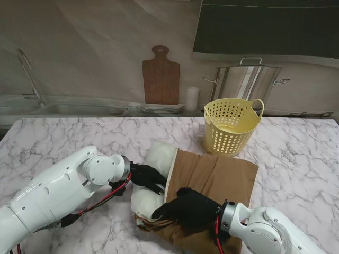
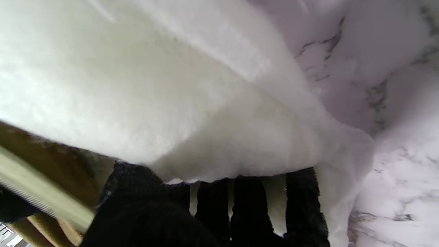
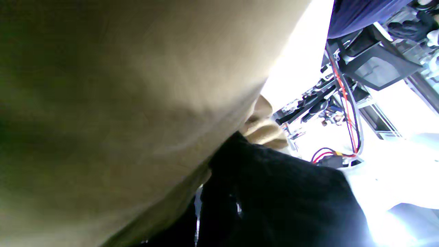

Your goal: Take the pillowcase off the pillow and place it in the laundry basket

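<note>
The white pillow (image 1: 153,177) is lying on the marble surface (image 1: 63,143), half inside the brown pillowcase (image 1: 217,180). The left hand (image 1: 145,177) is gripping the pillow's exposed end, while the right hand (image 1: 188,209) is clutching the pillowcase's open edge. The yellow laundry basket (image 1: 231,126) is standing just beyond.

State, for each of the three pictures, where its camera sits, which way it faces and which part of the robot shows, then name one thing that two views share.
Stand view: above the shoulders, looking down at the marble table; both arms, left hand on the pillow, right hand on the pillowcase, laundry basket beyond.
Left wrist: looks along black fingers pressed into the pillow.
Right wrist: looks along its hand against the pillowcase.
Shared: the pillow shows in the stand and left wrist views.
</note>
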Robot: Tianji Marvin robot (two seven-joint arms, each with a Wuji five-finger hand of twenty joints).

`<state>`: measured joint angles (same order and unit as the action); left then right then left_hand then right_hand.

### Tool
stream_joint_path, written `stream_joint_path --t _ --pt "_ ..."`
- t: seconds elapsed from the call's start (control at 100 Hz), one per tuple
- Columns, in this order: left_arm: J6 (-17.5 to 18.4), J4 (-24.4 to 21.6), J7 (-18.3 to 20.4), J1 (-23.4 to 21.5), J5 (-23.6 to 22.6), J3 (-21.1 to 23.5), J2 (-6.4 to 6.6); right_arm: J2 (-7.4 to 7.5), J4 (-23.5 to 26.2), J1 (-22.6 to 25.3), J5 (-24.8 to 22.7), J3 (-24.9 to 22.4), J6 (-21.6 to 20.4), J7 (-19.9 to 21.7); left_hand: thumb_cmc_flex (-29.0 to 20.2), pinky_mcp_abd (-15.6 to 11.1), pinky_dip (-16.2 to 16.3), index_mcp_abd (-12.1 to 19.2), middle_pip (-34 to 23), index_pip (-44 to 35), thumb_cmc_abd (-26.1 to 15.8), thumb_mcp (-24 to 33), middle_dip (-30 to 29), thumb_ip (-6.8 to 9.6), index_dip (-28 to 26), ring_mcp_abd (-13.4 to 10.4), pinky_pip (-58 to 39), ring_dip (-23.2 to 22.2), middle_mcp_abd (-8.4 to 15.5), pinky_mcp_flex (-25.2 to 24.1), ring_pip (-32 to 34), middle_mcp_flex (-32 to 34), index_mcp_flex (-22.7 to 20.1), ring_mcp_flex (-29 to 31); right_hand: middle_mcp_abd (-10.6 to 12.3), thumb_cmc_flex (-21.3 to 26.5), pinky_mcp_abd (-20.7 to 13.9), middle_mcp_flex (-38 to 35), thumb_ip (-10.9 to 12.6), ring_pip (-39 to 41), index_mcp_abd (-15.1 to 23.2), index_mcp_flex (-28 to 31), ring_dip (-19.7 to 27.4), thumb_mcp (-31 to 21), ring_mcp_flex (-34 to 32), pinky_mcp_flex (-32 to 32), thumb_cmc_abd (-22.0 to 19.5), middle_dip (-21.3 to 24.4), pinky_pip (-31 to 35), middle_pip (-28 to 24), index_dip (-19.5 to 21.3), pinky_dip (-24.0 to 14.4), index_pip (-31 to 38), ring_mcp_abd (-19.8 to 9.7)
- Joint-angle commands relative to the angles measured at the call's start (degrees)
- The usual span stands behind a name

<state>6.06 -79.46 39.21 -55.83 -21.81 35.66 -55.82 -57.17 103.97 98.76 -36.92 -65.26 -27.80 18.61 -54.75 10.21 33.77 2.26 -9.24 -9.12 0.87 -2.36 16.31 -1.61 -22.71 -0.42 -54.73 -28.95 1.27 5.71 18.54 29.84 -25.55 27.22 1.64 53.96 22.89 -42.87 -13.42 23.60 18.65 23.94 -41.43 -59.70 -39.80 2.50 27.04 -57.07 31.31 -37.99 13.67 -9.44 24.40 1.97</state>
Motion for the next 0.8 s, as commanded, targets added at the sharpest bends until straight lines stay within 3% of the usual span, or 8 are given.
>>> stream_joint_path --t 0.0,0.06,0.07,0.14,0.23,0.33,0.56,0.79 --pt "-1.5 4.7 1.9 -1.5 -1.0 -2.1 0.43 0.18 -0.6 -0.1 0.8 1.0 0.3 2.1 -3.4 4.2 -0.5 -9.5 5.1 3.9 -1.8 0.6 -1.6 0.69 2.4 13.1 20.3 4.4 -10.3 -0.4 -7.7 -1.6 2.5 -0.5 0.1 4.0 3.2 3.9 -1.2 4.8 9.3 4.4 -1.1 -1.5 0.9 -0.8 2.6 -0.7 -0.3 -2.0 2.4 1.6 4.9 -0.6" --pt "-1.7 4.9 1.9 -1.2 -0.9 -2.5 0.40 0.23 -0.7 -0.6 1.4 1.7 0.2 2.2 -3.5 4.2 -0.5 -9.6 5.1 3.9 -1.8 0.6 -1.6 0.70 2.4 13.1 20.3 4.4 -10.3 -0.4 -7.7 -1.6 2.5 -0.6 -1.5 4.1 2.9 7.5 -0.3 3.9 10.5 13.1 5.6 -2.7 4.8 -1.5 1.3 3.8 -0.6 0.1 5.9 4.4 11.1 -0.9" --pt "-1.7 4.9 1.9 -1.2 -0.9 -2.5 0.39 0.24 -0.7 -0.7 1.5 1.7 0.1 2.2 -3.5 4.2 -0.5 -9.6 5.1 3.9 -1.8 0.6 -1.6 0.70 2.4 13.0 20.3 4.4 -10.4 -0.4 -7.7 -1.7 2.5 -0.6 -2.0 3.7 2.7 8.6 1.1 2.3 10.2 17.1 8.9 -3.1 6.0 -1.7 0.2 6.9 -0.6 1.8 6.8 5.3 12.9 -0.8" --pt "-1.8 5.1 1.9 -1.1 -0.8 -2.6 0.36 0.35 -0.5 -0.8 1.9 1.9 0.0 2.7 -3.6 4.2 -0.5 -9.6 5.1 3.9 -1.8 0.6 -1.6 0.70 2.4 13.1 20.3 4.4 -10.3 -0.4 -7.7 -1.6 2.5 -0.5 -2.2 2.9 2.5 9.4 6.8 -0.8 9.2 30.5 13.7 -3.5 7.7 -2.1 -2.9 17.5 -0.2 5.0 10.4 7.4 19.6 -0.5" --pt "-1.9 5.2 2.0 -0.9 -0.8 -2.7 0.39 0.29 -0.6 -0.6 1.8 1.6 -0.2 2.5 -3.7 4.2 -0.5 -9.6 5.0 3.9 -1.8 0.6 -1.5 0.69 2.4 13.1 20.3 4.4 -10.3 -0.4 -7.7 -1.5 2.4 -0.5 -2.4 2.9 2.2 8.7 6.9 -3.2 7.3 38.0 15.8 -3.8 7.9 -2.1 -2.8 23.7 0.2 8.0 13.6 8.1 22.8 -0.5" --pt "-2.0 5.2 2.1 -0.8 -0.9 -2.7 0.42 0.48 -0.1 0.0 1.4 0.4 0.7 3.8 -3.8 4.1 -0.5 -9.6 5.1 3.9 -1.9 0.6 -1.6 0.70 2.4 13.0 20.3 4.4 -10.3 -0.4 -7.7 -1.6 2.4 -0.5 -1.8 2.3 2.1 5.6 7.0 -4.1 4.1 43.8 16.6 -3.7 6.4 -1.9 -3.5 25.9 0.6 8.0 18.3 8.4 27.2 -0.2" --pt "-2.0 5.1 2.1 -0.8 -1.7 -2.3 0.45 1.05 2.7 2.6 -5.3 -2.9 5.4 8.2 -3.8 4.1 -0.5 -9.6 5.0 3.9 -2.0 0.6 -1.5 0.68 2.4 13.0 20.3 4.4 -10.3 -0.4 -7.7 -1.5 2.4 -0.5 -1.0 1.9 2.9 -0.7 5.1 -5.1 0.2 44.5 15.2 -3.0 1.9 -1.4 -3.3 21.6 0.7 9.7 26.1 7.9 27.3 0.5" --pt "-2.0 5.2 2.0 -0.9 -2.1 -2.1 0.44 1.44 6.5 5.5 -11.9 -5.7 11.7 14.0 -3.9 4.1 -0.5 -9.5 5.1 3.9 -2.0 0.6 -1.5 0.68 2.5 13.0 20.3 4.4 -10.4 -0.3 -7.7 -1.6 2.4 -0.5 -2.2 -0.1 2.8 -1.8 4.4 -5.9 -3.8 34.5 14.5 1.5 0.3 -0.6 -5.3 18.8 1.6 11.5 24.3 6.1 16.8 0.9"
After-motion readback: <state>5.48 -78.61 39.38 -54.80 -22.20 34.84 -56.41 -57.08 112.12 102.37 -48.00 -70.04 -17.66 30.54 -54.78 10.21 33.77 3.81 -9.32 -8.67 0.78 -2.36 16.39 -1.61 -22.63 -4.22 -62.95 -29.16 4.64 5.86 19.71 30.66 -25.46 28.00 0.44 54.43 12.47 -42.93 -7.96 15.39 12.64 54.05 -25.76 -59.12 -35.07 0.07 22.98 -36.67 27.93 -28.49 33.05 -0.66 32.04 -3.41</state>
